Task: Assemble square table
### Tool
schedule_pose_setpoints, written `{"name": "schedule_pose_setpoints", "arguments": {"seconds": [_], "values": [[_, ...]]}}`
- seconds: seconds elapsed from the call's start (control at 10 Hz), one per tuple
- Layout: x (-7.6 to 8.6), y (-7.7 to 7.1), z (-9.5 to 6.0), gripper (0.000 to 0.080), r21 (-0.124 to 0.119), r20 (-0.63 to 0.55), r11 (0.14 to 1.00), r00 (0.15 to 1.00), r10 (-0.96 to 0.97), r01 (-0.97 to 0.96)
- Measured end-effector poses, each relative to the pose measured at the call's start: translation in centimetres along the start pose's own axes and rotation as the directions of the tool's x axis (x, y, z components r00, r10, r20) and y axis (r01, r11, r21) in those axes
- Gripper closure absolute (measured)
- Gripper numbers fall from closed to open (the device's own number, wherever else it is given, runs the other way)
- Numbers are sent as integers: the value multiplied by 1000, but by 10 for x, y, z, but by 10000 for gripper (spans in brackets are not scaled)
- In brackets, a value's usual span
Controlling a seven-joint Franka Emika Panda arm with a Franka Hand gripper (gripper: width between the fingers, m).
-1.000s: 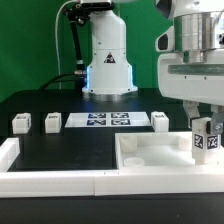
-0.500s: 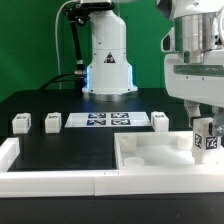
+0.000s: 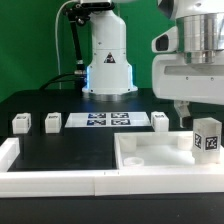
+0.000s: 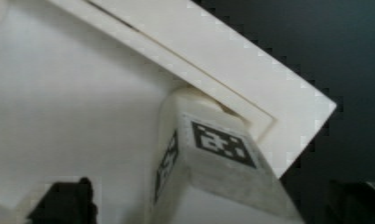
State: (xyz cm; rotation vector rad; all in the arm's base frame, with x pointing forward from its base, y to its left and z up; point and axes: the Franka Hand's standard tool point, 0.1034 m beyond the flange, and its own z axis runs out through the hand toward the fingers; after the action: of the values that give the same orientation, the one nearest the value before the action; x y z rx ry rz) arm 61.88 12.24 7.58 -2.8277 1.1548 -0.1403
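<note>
Closest to us, the white rails (image 3: 50,180) run along the front edge of the black counter (image 3: 60,150).

Just behind them, on the exterior view's right, lies the square table top (image 3: 150,160). It is a big white slab with a raised rim. One leg (image 3: 207,137) stands upright on it, close to a corner, with its black-and-white tag facing us. We cannot tell if the leg is fixed in tight or only resting there.

The gripper (image 4: 219,200) hangs right over that leg. It is wide open and holds nothing. In the wrist view we see a dark fingertip on each side of the leg, and neither one touches it.

Farther back, three loose legs wait on the counter. One loose leg (image 3: 160,121) sits just behind the table top. The other two (image 3: 52,122) (image 3: 19,124) sit over on the exterior view's left. The marker board (image 3: 105,120) lies flat between them. Behind everything stands the robot base (image 3: 108,60).

We think the step in hand is putting on the first leg, so most of the job is left. Next, we think the gripper should stay low and turn around the leg. Then it can pinch the same leg by its sides again and screw it in.
</note>
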Motion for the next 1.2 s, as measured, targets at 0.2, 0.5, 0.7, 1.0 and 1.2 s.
{"name": "schedule_pose_setpoints", "arguments": {"seconds": [0.2, 0.5, 0.7, 1.0, 1.2], "values": [[0, -2, -1, 150, 3, -1, 984, 984, -176, 176], [2, -1, -1, 150, 2, -2, 911, 911, -413, 413], [2, 0, -1, 150, 0, -2, 865, 865, -501, 501], [5, 2, -1, 150, -17, -4, 755, 755, -656, 656], [7, 3, -1, 150, -18, -4, 752, 752, -659, 659]]}}
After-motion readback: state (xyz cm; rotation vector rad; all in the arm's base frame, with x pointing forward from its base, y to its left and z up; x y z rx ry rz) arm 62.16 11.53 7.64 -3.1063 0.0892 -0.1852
